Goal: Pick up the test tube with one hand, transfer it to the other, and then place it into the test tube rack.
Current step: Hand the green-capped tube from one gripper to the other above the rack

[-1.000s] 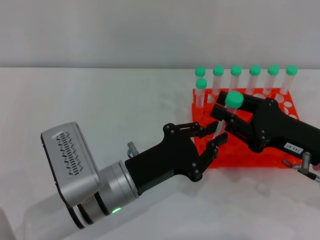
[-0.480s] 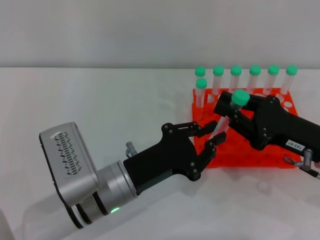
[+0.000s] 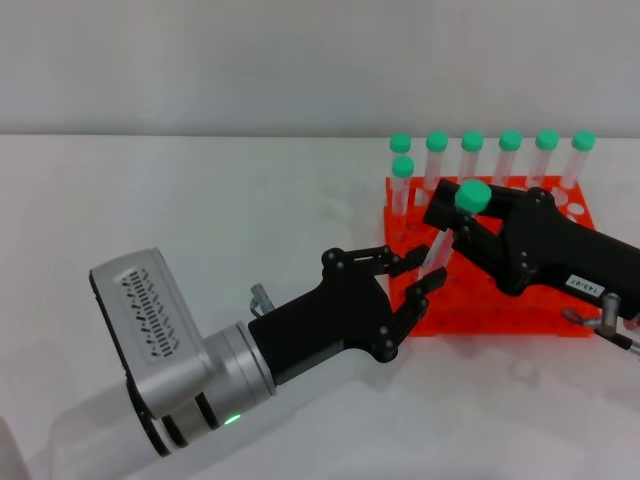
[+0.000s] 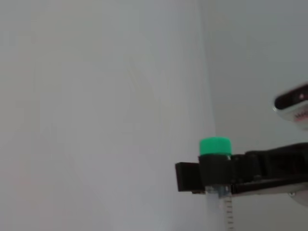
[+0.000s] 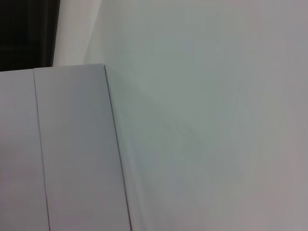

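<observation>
In the head view my right gripper (image 3: 452, 222), black with a white label, is shut on the test tube (image 3: 440, 246) just below its green cap (image 3: 472, 195). It holds the tube tilted above the near left corner of the orange-red rack (image 3: 478, 303). My left gripper (image 3: 422, 272), on the silver wrist with the green light, is closed on the tube. Its fingertips grip the tube's lower end between them. The left wrist view shows the capped tube (image 4: 215, 146) clamped in the right gripper's black fingers (image 4: 250, 169). The right wrist view shows only blank white surfaces.
Several green-capped tubes (image 3: 510, 142) stand upright in the rack's back row, with one more (image 3: 403, 168) in the row in front at the left. The white table (image 3: 200, 210) stretches to the left and toward me.
My left gripper has stayed on the tube, still closed. My right gripper keeps its hold on the tube and has shifted slightly over the rack's left front.
</observation>
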Action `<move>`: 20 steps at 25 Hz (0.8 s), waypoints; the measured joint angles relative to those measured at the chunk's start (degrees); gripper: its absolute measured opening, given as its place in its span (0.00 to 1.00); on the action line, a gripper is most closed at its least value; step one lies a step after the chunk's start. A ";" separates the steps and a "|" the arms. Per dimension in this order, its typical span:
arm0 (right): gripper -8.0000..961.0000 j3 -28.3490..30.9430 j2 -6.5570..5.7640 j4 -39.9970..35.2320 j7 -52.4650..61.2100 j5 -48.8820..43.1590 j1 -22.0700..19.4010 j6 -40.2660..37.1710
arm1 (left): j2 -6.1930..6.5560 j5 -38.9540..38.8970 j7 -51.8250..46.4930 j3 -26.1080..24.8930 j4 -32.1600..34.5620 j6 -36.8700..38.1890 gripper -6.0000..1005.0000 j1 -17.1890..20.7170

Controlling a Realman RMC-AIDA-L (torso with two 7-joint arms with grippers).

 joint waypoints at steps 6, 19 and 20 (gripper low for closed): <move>0.22 -0.06 0.17 -0.17 0.00 0.02 0.32 0.02 | -0.04 0.01 0.65 0.08 -0.03 -1.25 0.25 -0.09; 0.24 -0.08 0.87 -6.33 -3.03 0.34 0.52 11.10 | 0.16 -5.20 0.71 -0.24 -0.57 -6.95 0.41 4.37; 0.24 -0.08 1.08 -6.98 -3.62 0.69 0.67 13.35 | 0.27 -8.53 1.17 -0.34 -0.72 -7.12 0.45 6.47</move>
